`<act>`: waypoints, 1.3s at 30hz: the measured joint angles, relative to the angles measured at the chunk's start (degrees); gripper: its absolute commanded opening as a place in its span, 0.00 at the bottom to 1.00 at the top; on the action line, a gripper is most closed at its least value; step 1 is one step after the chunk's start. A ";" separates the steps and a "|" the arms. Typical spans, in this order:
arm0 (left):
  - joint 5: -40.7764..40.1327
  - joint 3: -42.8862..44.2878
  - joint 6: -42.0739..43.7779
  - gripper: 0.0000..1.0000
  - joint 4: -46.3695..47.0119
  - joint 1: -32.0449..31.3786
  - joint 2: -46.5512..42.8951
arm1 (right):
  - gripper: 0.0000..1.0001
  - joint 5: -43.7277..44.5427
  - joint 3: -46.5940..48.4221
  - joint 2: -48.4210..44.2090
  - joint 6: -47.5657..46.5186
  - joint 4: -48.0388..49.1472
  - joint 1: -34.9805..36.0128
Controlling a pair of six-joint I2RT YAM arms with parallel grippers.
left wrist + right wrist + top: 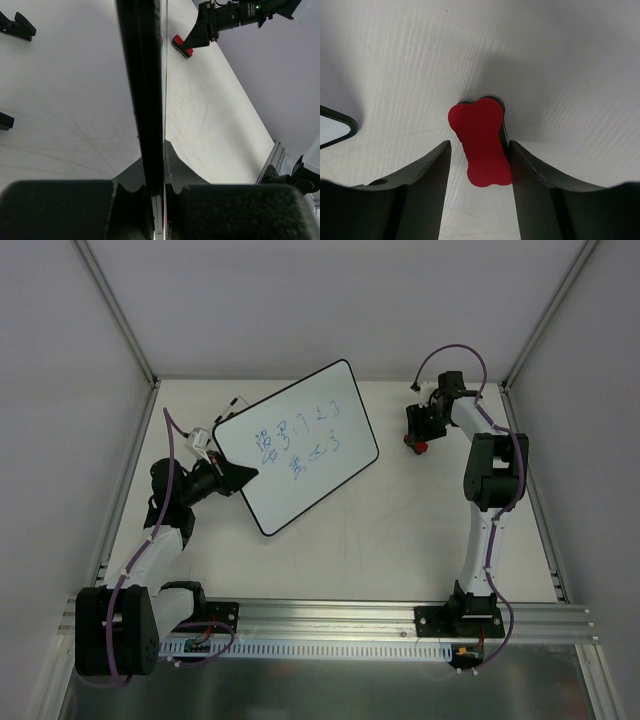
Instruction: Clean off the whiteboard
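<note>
Right now you are at the pick-up step. Your right pincer (479, 146) sits low over the small red bone-shaped eraser (477, 120), at the upper right of the top view, with its jaws straddling the eraser at a middling width. In the right wrist view one finger (522, 172) touches the eraser's side while the other stands off with a gap, so I judge it not yet gripped.

Your left pincer (159, 187) is clamped tight on the edge of the large white rectangular whiteboard (290, 490) with the thin black rim. The whiteboard sits left of centre in the top view, turned at a slant, with blue scribbles (298, 440) across its face. How steeply it is tipped I cannot tell.

Next you need to finish the squeeze on the eraser. It sits off-centre between the jaws, so it may twist as they meet. Then lift it, carry it leftward to the whiteboard and press its flat side onto the scribbles while your left pincer braces the board.

The white matte surface (400, 540) shows faint scuffs. Pale walls close it in on three sides, with metal posts at the far corners. A slotted metal rail (330, 625) runs along the bottom of the frame.
</note>
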 measured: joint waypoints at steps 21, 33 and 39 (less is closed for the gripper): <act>1.03 0.00 1.22 0.00 -1.31 0.00 0.00 | 0.20 4.52 0.00 0.02 -0.28 0.07 1.84; 1.31 1.09 1.31 0.00 -4.28 0.00 -0.07 | 0.08 2.62 -6.51 -7.02 5.22 2.32 5.33; 1.44 1.42 1.73 0.00 -6.97 0.00 -1.20 | 0.08 0.17 -9.11 -15.13 11.89 8.17 10.14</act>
